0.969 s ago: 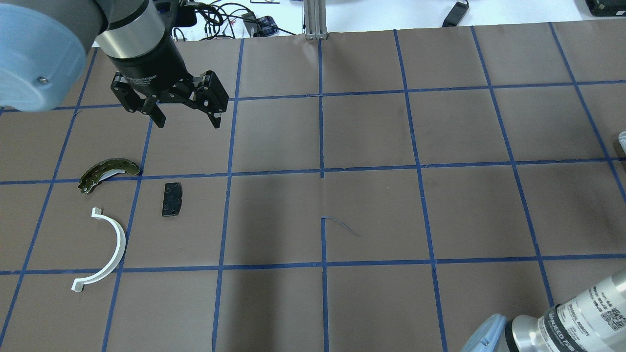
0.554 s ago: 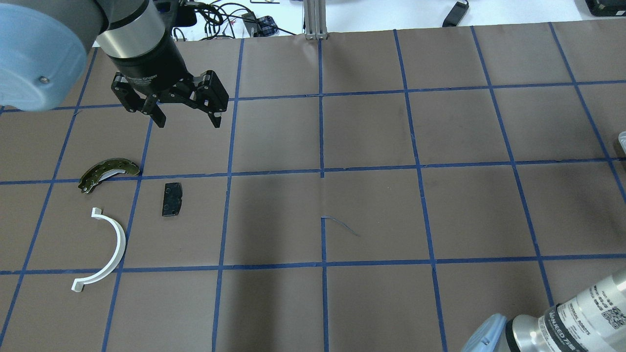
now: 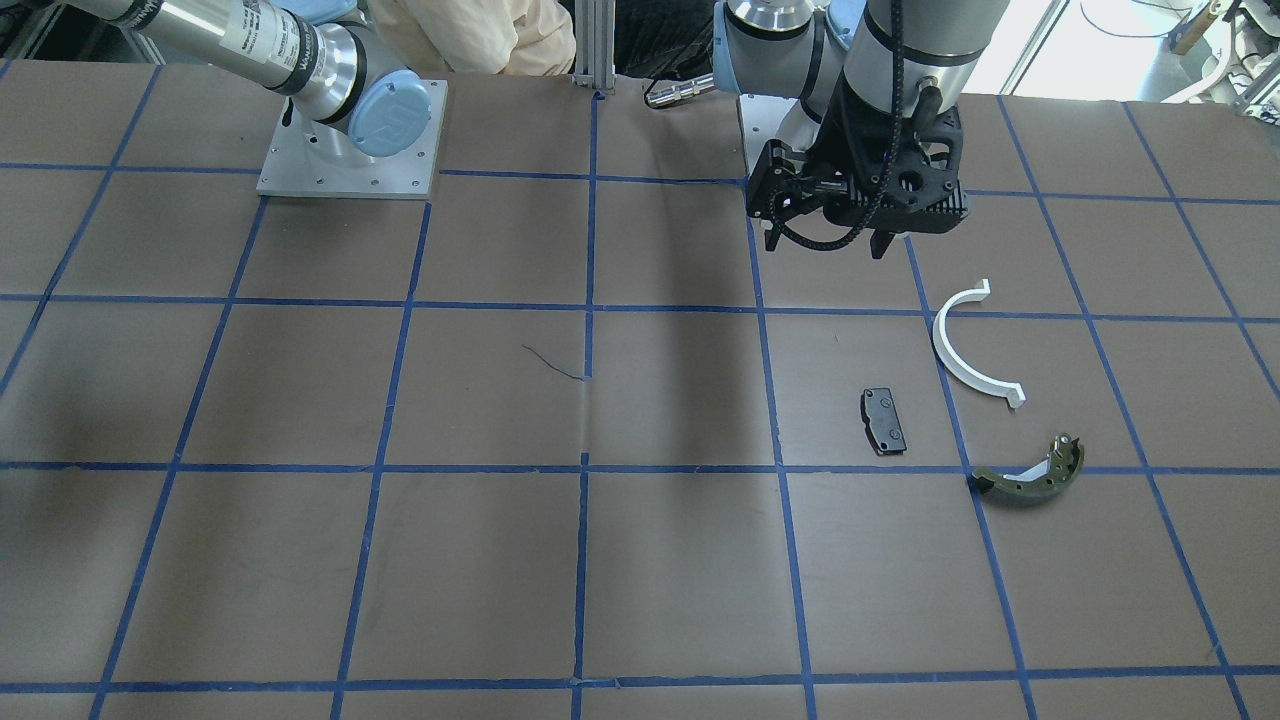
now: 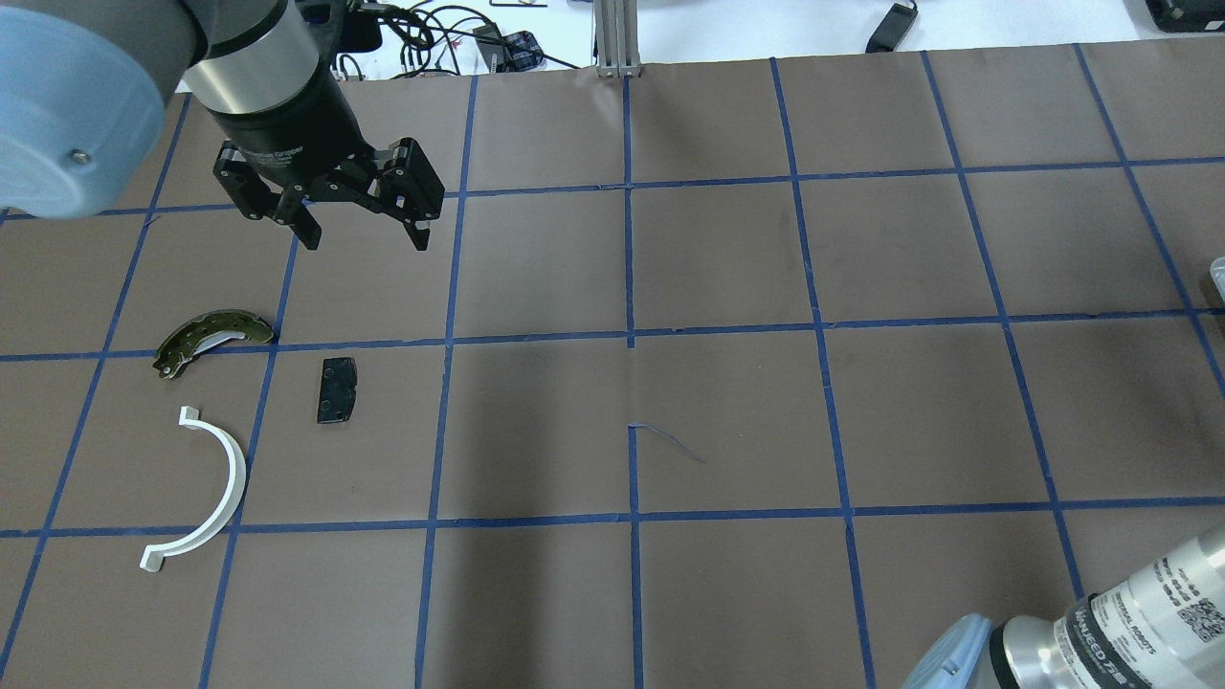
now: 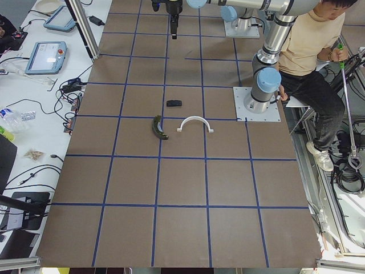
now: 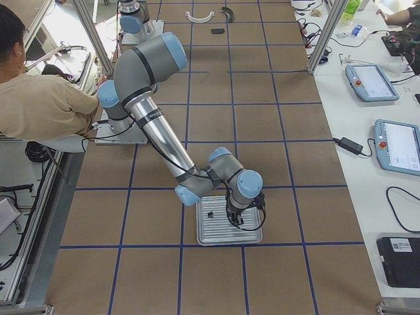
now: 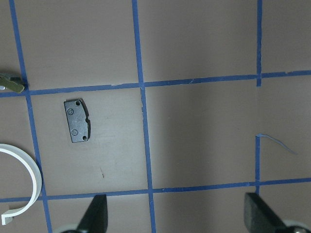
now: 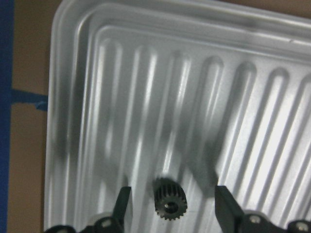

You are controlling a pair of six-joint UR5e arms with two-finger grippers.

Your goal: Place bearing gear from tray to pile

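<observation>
The bearing gear (image 8: 170, 199), small, dark and toothed, lies on the ribbed metal tray (image 8: 146, 73), which also shows in the exterior right view (image 6: 246, 236). My right gripper (image 8: 174, 206) hangs just over the gear, open, with a finger on each side of it. The pile lies far off at the table's other end: a black brake pad (image 4: 335, 389), a white half-ring (image 4: 215, 488) and an olive brake shoe (image 4: 212, 340). My left gripper (image 4: 364, 239) hovers open and empty beyond the pile; its wrist view shows the pad (image 7: 77, 121) below.
A person (image 6: 39, 98) sits beside the robot bases. Tablets (image 6: 371, 82) and cables lie on the white bench along the table's far side. An aluminium post (image 4: 617, 38) stands at the far edge. Base plates (image 3: 345, 150) sit on the robot's side.
My left gripper has hardly moved, still open. The pile's parts have not moved.
</observation>
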